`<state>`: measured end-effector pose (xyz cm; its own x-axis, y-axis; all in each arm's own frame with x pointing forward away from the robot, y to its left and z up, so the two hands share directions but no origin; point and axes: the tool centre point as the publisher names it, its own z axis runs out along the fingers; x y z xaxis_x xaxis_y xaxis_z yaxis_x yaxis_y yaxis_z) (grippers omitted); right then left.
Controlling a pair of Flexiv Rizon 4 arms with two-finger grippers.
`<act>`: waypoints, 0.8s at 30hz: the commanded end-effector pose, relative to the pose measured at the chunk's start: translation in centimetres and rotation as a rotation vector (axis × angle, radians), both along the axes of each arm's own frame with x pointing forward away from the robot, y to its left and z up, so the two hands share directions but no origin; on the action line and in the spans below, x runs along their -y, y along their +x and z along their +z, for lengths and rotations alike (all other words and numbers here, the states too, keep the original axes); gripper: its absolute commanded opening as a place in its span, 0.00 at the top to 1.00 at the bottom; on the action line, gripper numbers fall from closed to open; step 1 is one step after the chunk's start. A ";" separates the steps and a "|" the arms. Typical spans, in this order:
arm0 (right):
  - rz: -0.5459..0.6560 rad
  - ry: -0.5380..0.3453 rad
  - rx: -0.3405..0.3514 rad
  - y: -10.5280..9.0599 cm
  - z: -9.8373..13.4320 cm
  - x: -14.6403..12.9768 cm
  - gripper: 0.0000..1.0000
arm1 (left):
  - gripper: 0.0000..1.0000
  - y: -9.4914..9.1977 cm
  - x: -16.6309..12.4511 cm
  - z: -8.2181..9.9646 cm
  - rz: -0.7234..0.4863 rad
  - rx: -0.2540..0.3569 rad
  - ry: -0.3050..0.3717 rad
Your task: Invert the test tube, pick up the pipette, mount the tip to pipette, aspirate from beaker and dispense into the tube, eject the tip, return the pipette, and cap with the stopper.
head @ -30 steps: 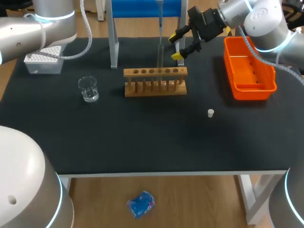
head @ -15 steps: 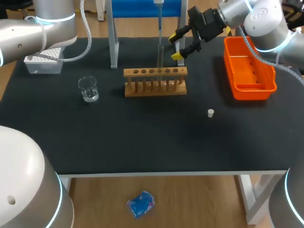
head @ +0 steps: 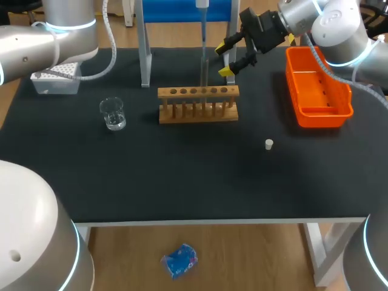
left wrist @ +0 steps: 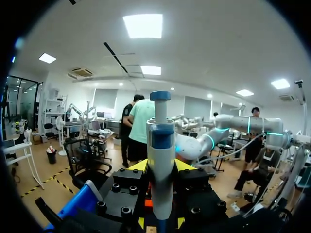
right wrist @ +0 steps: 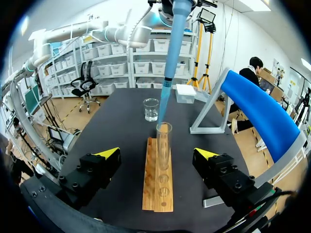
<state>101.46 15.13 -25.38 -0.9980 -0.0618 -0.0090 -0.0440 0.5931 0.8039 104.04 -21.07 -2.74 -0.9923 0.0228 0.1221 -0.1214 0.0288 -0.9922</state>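
A clear test tube (head: pixel 205 70) (right wrist: pixel 164 145) stands upright in the wooden rack (head: pixel 198 103) (right wrist: pixel 158 177). My right gripper (head: pixel 230 59) (right wrist: pixel 158 154) is open, its fingers just short of the tube and not touching it. From above, the pipette (head: pixel 202 24) (right wrist: pixel 172 48) hangs with its thin tip at the tube's mouth. In the left wrist view my left gripper (left wrist: pixel 160 194) is shut on the pipette's body (left wrist: pixel 160 160). The beaker (head: pixel 113 113) (right wrist: pixel 151 109) sits left of the rack. A small white stopper (head: pixel 269 143) lies on the mat to the right.
A tip box (head: pixel 56 77) (right wrist: pixel 186 93) stands at the back left. An orange bin (head: pixel 317 88) sits at the right, partly under my right arm. The blue pipette stand (head: pixel 185 12) (right wrist: pixel 262 111) rises behind the rack.
The pipette has come down a little over the tube. My right arm and gripper have kept still.
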 end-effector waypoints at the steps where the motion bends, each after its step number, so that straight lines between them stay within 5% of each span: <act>1: 0.003 -0.001 -0.002 0.1 0.0 0.1 0.00 | 1.00 0.1 0.1 -0.1 -0.009 -0.012 0.007; 24: 0.003 -0.001 -0.002 0.1 0.0 0.1 0.00 | 1.00 0.4 1.0 -0.7 -0.022 -0.044 -0.041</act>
